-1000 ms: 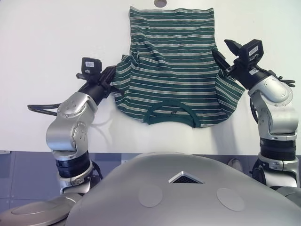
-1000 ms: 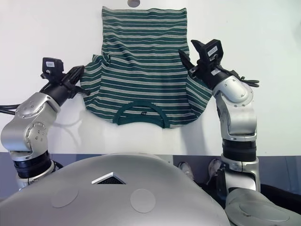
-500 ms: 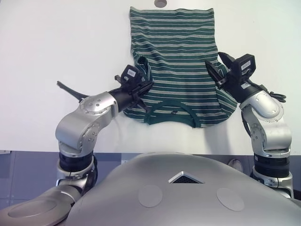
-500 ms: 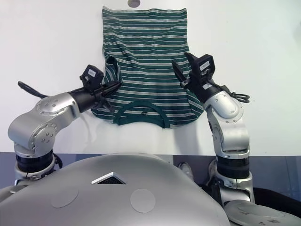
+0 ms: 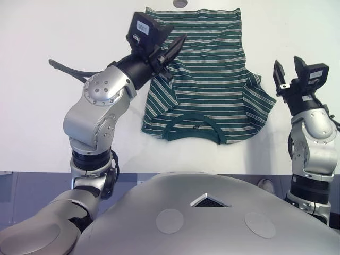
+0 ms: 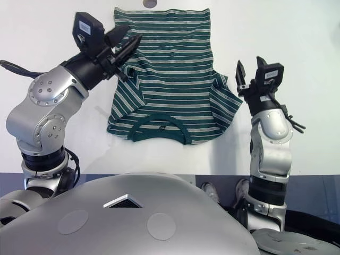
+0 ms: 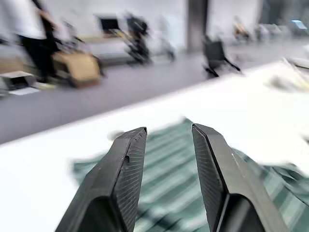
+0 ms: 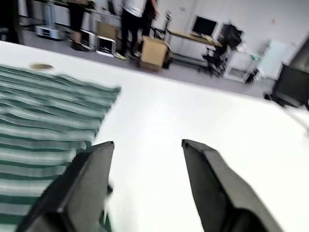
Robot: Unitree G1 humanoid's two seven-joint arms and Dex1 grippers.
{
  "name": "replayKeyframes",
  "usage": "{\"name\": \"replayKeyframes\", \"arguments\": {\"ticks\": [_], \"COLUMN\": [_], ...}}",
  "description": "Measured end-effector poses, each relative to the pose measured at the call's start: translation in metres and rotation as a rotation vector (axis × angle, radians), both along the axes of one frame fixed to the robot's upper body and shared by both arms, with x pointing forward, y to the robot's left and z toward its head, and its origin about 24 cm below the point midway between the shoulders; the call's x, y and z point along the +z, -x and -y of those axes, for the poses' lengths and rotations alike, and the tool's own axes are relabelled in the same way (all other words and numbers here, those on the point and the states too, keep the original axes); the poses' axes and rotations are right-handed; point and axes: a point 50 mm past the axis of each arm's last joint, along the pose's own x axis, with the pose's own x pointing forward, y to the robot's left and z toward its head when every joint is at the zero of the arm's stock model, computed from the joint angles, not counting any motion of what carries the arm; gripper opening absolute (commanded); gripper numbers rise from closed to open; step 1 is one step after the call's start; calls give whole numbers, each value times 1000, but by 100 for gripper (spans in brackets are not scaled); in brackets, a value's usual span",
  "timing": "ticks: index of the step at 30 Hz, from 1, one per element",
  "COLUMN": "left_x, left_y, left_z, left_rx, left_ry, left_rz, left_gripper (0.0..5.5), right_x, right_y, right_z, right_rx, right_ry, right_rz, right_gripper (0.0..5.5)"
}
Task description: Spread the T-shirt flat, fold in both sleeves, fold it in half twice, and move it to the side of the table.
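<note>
White table (image 5: 53,32), w/ an office room of desks and boxes behind it, blurred in both wrist views. You've got the T-shirt (image 5: 207,69) lying mid-table: dark green w/ thin white stripes, collar (image 5: 194,125) end nearest the robot, hem at the far end. Its left sleeve lies folded in over the body. The right sleeve (image 5: 260,95) sticks out to the side, rumpled. Body is mostly flat, w/ some wrinkles by the folded sleeve.

L gripper (image 7: 169,130) hangs above the shirt's left part, fingers a little apart, nothing between them. R gripper (image 5: 287,66) sits just off the right sleeve, not touching it, fingers partly open and empty.

Hard to see: L gripper and forearm cover part of the shirt's far left edge, so you can't tell how the fold ends there. A round grey spot (image 5: 180,2) on the table by the hem is cut off at the frame edge; can't tell what it is.
</note>
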Motion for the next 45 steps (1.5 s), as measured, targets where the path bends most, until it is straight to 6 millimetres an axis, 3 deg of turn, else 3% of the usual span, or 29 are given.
{"name": "replayKeyframes", "arguments": {"ticks": [5,10,16,26,31,35,41,44,45], "left_x": [-12,-15,-16,-19,-23,-28,-27,-27,-28], "left_y": [7,7,6,9,18,26,26,25,24], "left_z": [-3,-3,-4,-4,2,9,9,14,16], "left_rx": [49,53,58,77,126,173,199,193,190], "left_ry": [13,6,6,19,59,89,95,113,113], "left_rz": [2,1,-6,-18,-43,-45,-1,13,15], "left_gripper": [172,172,172,172,172,172,172,172,172], "right_x": [-32,-33,-31,-27,-6,20,24,23,25], "right_y": [42,50,43,34,24,13,21,19,14], "right_z": [-3,-8,-24,-20,-17,-23,-25,-20,-20], "right_rx": [-125,-203,-172,-200,-14,299,841,926,939], "right_ry": [-176,-282,-371,-368,-198,32,95,121,123], "right_rz": [-178,-203,-224,-215,-145,-45,-279,-352,-338], "right_gripper": [300,300,185,2,2,2,2,2,28]}}
